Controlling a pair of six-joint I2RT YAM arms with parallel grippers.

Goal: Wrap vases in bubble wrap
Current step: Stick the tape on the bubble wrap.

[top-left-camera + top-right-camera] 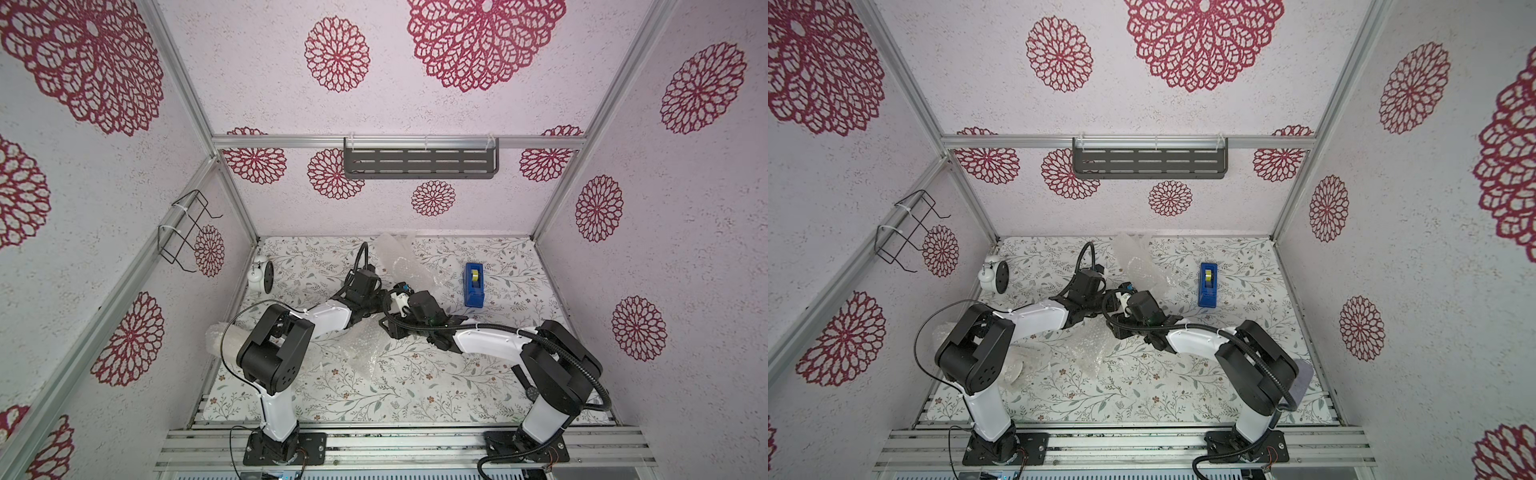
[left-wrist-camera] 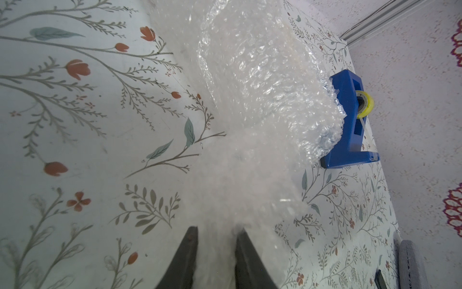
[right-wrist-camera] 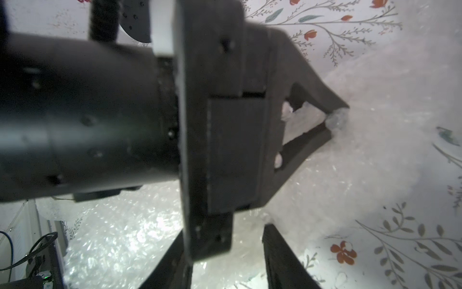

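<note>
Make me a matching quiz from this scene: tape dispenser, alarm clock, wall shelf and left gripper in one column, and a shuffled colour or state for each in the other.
Things:
1. tape dispenser
2. alarm clock
3. wall shelf
4. left gripper

Colour or state:
A. shut on the bubble wrap
B. white, with a dark face
C. bright blue
D. dark grey, slotted, hung up high

Pairs: 1-C, 2-B, 3-D, 4-A.
</note>
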